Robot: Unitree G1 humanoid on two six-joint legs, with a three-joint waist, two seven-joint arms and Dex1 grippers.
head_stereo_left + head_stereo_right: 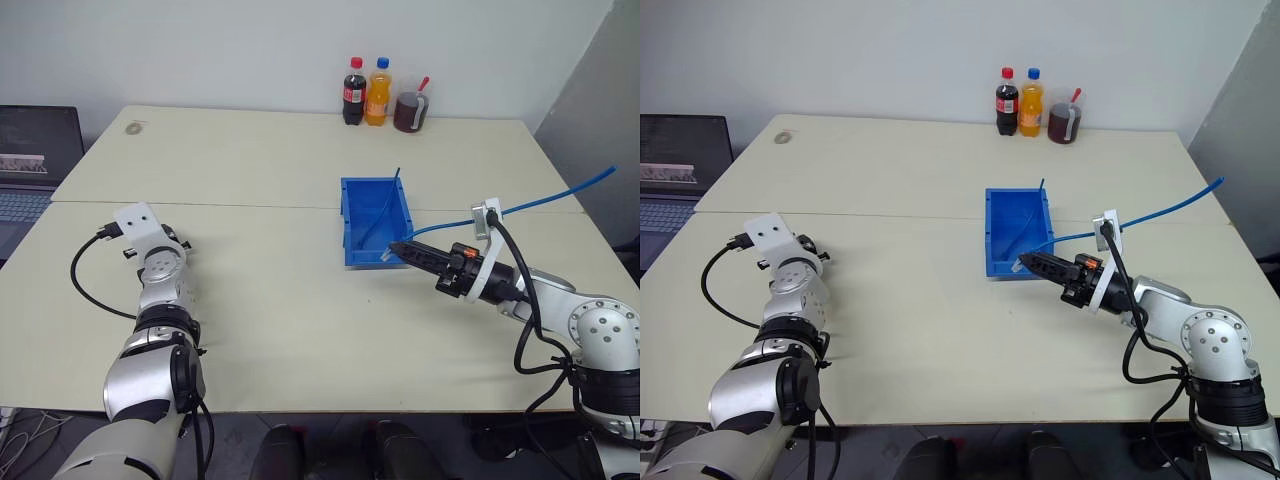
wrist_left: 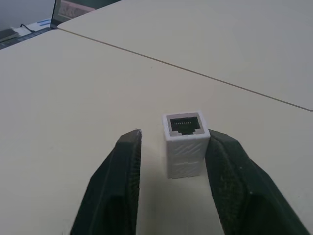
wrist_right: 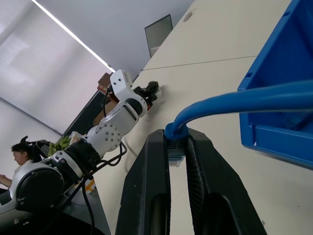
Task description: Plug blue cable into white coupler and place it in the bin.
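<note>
**Closing on coupler, plug held ready**

Bracketing small white boxy plastic coupler (image 2: 184, 144) with left gripper (image 2: 171, 147): black fingers partly apart, one pad against coupler's side, other with a visible gap, so no clamp yet. Standing upright on pale beige table (image 1: 300, 300), dark socket end facing up, presumably so the port stays free for insertion. Sitting at table's left side, well apart from the bin.

Pinching long thin light-blue cable (image 3: 234, 100) with right gripper (image 3: 177, 147): fingers together, clamped just behind clear plug tip, tip poking past fingertips. Judging grip placed that close to the plug to keep it stiff and aimable. Pointing roughly level toward the left side, hovering just beside front lip of bright blue rectangular plastic open-top bin (image 1: 375, 222). Trailing rest of cable off to the right past table edge; a second thin dark-blue cable (image 1: 385, 215) lying inside bin, not the task's.

Judging step as securing coupler before mating; plugging and binning not yet done. Risking coupler tipping or skidding if fingers close unevenly.

Standing at far table edge: cola bottle (image 1: 354, 91), orange soda bottle (image 1: 378, 91), mug of dark drink (image 1: 411, 111). Showing at far left: laptop (image 1: 35, 150).
</note>
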